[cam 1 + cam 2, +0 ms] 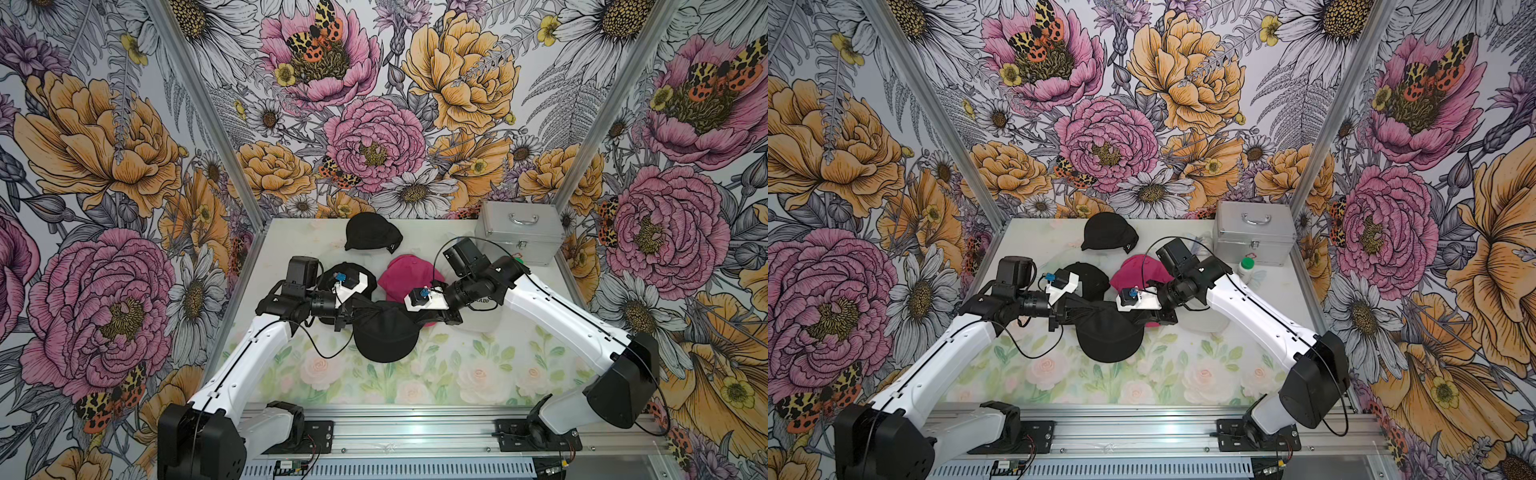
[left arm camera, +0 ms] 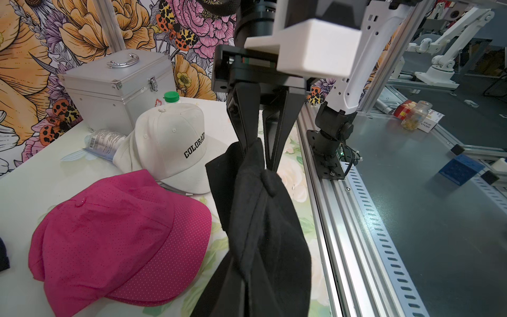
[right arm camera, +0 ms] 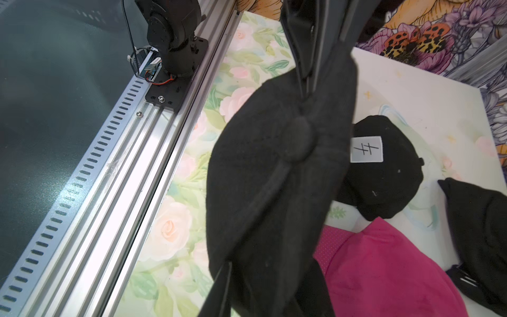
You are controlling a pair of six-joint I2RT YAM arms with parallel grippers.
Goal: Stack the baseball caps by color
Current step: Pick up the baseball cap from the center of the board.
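Observation:
A black baseball cap (image 1: 385,336) (image 2: 263,233) hangs over the table's middle, stretched between both grippers. My left gripper (image 1: 356,311) (image 3: 310,90) is shut on one side of it. On the other side, near the top button, my right gripper (image 1: 415,318) (image 2: 260,153) is closing on the fabric. A hot pink cap (image 1: 405,274) (image 2: 118,233) lies just behind. A cream-white "COLORADO" cap (image 2: 170,142) sits under the right arm. Another black cap (image 3: 389,181), with a white label, lies beneath the left wrist. One more black cap (image 1: 371,232) rests at the back.
A silver metal case (image 1: 519,237) with a handle stands at the back right corner. Beside it are a white bottle with a green lid (image 1: 1247,266) and a flat plastic packet (image 2: 105,141). An aluminium rail (image 1: 415,432) runs along the table's front edge.

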